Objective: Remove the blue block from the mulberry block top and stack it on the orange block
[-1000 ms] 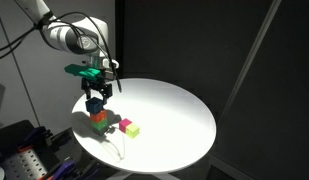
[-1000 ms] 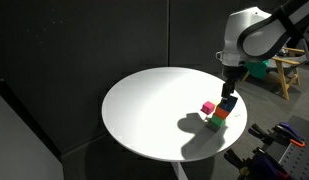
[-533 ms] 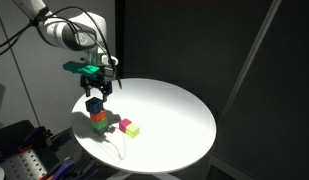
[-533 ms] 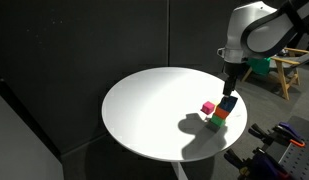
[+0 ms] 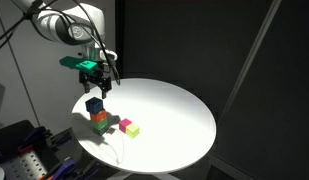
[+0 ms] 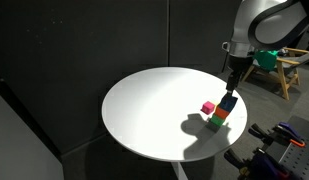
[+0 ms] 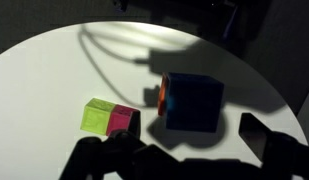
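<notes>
The blue block (image 5: 94,104) sits on top of the orange block (image 5: 98,116), which stands on a green cube (image 5: 100,127), a three-high stack near the table edge. The stack also shows in an exterior view, blue block (image 6: 228,102) over orange block (image 6: 223,113). The mulberry block (image 5: 124,125) lies on the table beside a yellow-green cube (image 5: 133,130), with nothing on it. My gripper (image 5: 99,88) hangs open and empty above the stack, clear of it. In the wrist view the blue block (image 7: 192,100) lies below my open gripper (image 7: 184,152), with the mulberry block (image 7: 121,119) to its left.
The round white table (image 5: 174,110) has its edge close to the stack. A dark curtain stands behind it. Equipment sits on the floor beside the table (image 6: 284,140). The yellow-green cube (image 7: 96,115) touches the mulberry block.
My gripper has risen straight up from the blue block, which stays on the stack. The blocks have not moved.
</notes>
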Robot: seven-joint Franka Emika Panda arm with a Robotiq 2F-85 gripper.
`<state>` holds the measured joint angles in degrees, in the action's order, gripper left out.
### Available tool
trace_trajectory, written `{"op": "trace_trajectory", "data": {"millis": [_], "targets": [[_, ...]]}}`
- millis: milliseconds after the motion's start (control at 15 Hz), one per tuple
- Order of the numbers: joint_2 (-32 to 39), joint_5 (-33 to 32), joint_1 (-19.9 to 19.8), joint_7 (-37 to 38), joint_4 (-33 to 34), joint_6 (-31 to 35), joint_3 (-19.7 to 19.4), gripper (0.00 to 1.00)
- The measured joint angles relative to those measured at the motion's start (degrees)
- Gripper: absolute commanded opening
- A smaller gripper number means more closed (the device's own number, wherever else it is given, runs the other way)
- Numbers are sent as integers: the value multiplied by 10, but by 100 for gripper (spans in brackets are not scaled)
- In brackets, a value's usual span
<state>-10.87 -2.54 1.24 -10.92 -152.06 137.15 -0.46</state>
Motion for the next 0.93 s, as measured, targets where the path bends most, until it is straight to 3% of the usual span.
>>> {"op": "trace_trajectory", "data": {"millis": [667,933], "targets": [[-90,0,-20,52,-27,-7,-5,100],[-129,0,-23,52,-27,-44,-9,100]]}}
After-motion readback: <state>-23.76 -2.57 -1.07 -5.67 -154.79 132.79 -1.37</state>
